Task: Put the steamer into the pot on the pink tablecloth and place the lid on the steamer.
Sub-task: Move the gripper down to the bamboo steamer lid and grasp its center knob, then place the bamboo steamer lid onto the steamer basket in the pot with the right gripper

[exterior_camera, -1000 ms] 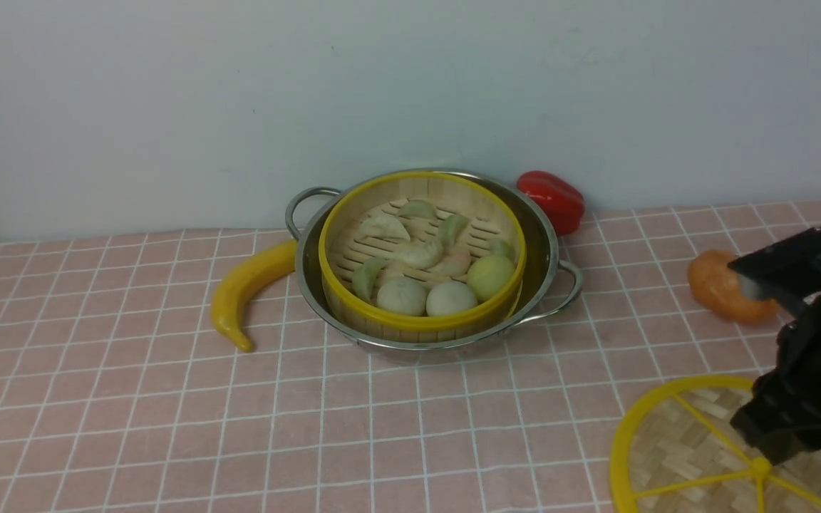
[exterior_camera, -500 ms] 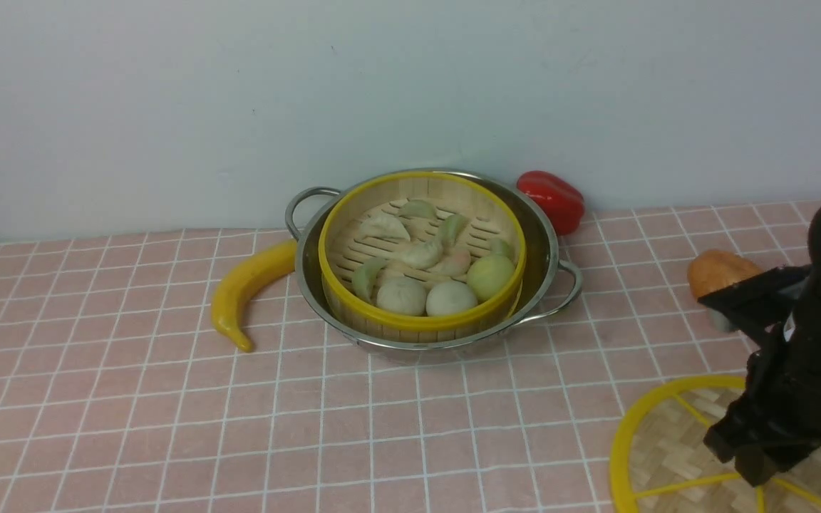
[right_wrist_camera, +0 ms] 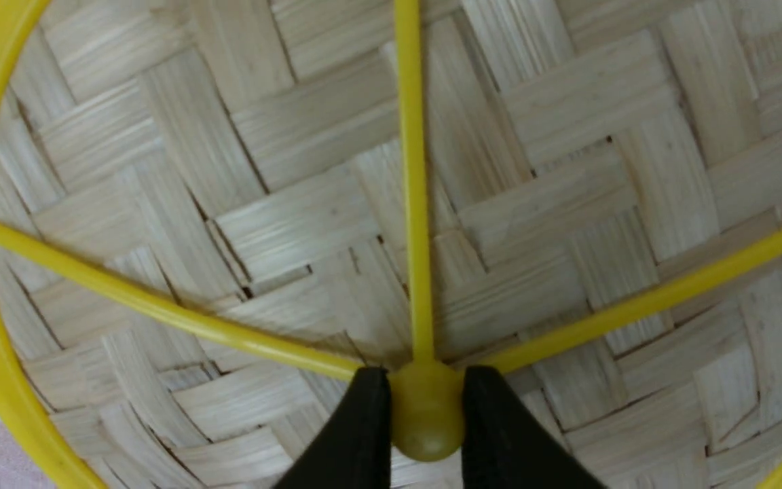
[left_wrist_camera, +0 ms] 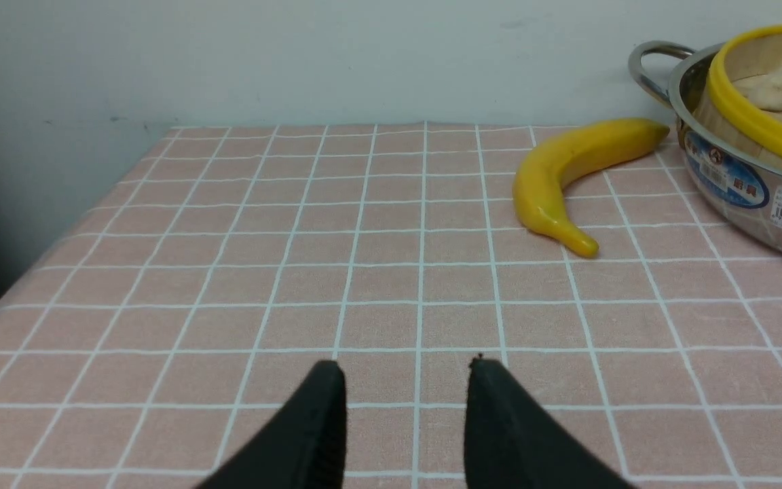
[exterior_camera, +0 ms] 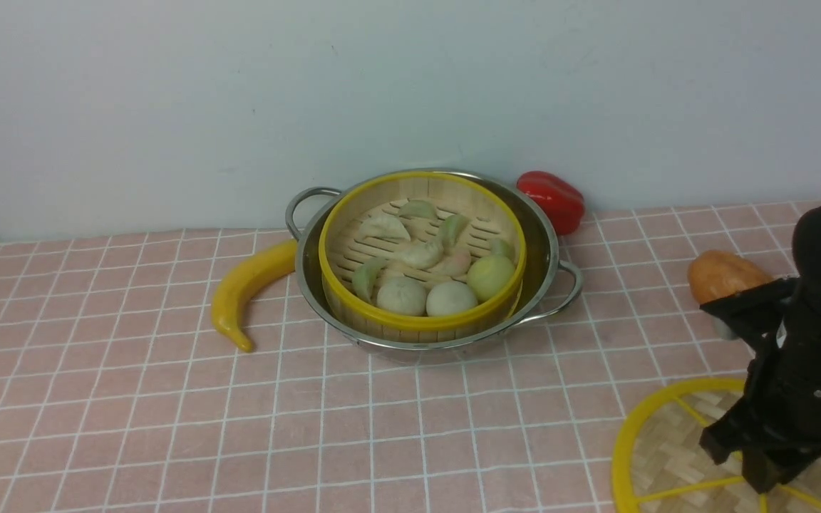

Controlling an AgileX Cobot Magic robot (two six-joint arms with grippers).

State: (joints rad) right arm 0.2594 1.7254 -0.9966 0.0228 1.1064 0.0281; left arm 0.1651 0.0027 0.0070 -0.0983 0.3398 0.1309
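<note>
Pink white-gridded tablecloth (exterior_camera: 132, 399), silver pot (exterior_camera: 543, 246), yellow-rimmed tan steamer (exterior_camera: 421, 323), yellow-spoked woven lid (exterior_camera: 656, 456), yellow banana (exterior_camera: 246, 285), red pepper (exterior_camera: 551, 199)

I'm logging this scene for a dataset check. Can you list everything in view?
pink tablecloth: one, pink with white grid, under everything.
pot: one, shiny steel, centre back.
steamer: one, bamboo with yellow rims, inside the pot.
dumplings and buns: several, pale, in the steamer.
banana: one, yellow, left of the pot.
pepper: one, red, behind the pot's right.
orange item: one, orange, far right.
lid: one, woven bamboo, yellow rim, near right.
left end effector: one, black, open over bare tablecloth.
right end effector: one, black, closed on the lid's knob.
</note>
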